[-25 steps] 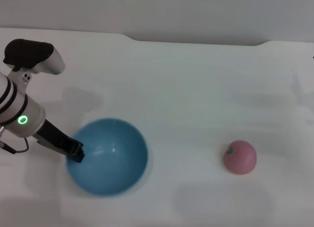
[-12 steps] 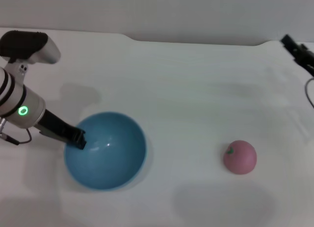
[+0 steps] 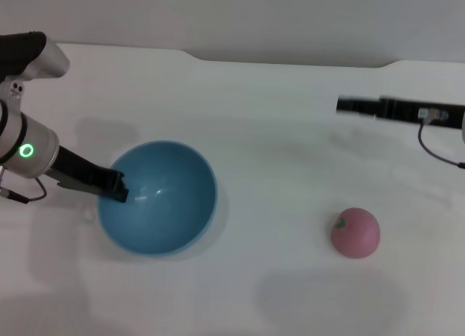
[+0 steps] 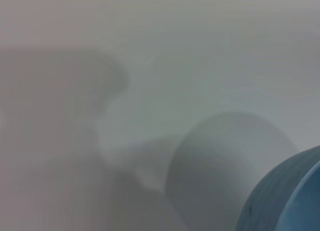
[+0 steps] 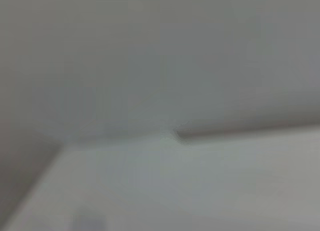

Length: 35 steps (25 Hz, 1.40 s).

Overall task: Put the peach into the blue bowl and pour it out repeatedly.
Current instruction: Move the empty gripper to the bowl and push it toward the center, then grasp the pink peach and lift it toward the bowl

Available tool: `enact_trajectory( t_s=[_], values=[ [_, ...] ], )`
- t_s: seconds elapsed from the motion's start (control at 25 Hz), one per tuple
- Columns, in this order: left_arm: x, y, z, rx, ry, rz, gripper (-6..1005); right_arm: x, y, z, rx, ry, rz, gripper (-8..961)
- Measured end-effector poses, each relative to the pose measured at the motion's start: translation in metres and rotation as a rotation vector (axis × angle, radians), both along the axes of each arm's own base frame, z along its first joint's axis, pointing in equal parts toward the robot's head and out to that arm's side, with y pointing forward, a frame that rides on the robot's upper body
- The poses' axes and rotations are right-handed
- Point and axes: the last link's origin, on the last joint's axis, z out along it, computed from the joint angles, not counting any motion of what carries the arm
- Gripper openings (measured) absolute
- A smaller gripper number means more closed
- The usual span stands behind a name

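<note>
The blue bowl (image 3: 163,205) is on the left of the white table in the head view, and nothing lies inside it. My left gripper (image 3: 116,190) is shut on its left rim. In the left wrist view the bowl's outer wall (image 4: 287,198) fills one corner, with a shadow on the table beside it. The pink peach (image 3: 355,233) rests on the table at the right, well apart from the bowl. My right gripper (image 3: 346,105) reaches in from the right edge, above the table behind the peach.
The white table (image 3: 276,154) runs to a back edge with a notch (image 3: 192,56). The right wrist view shows only the table's far edge (image 5: 180,134) and the wall.
The left arm drew back toward the left and far side, carrying the bowl a little farther from me. The right arm came into view and stretched leftward over the table. The peach stayed put.
</note>
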Motion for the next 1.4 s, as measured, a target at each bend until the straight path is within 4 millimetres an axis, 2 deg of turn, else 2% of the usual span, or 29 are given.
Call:
enact_trajectory(
  t_s=[0.04,0.28,0.4,0.6,1.0,1.4],
  values=[
    [0.001,0.003,0.0,0.018,-0.01,-0.008,0,-0.004,-0.003,0.002,-0.099,-0.089,0.0,688],
    [0.007,0.007,-0.004,0.055,-0.074,-0.015,0,-0.007,-0.009,0.002,-0.287,-0.288,-0.02,688],
    [0.007,0.008,-0.005,0.059,-0.075,-0.018,0,-0.007,-0.012,0.003,-0.329,-0.359,-0.033,688],
    [0.008,0.009,-0.005,0.059,-0.076,-0.022,0,-0.007,-0.02,-0.002,-0.376,-0.37,-0.036,687],
    [0.009,0.011,-0.004,0.076,-0.087,-0.024,-1,-0.007,-0.034,-0.03,-0.472,-0.44,-0.016,659],
    [0.014,0.014,-0.005,0.084,-0.094,-0.04,-2,-0.007,-0.034,-0.037,-0.477,-0.496,0.023,628]
  ],
)
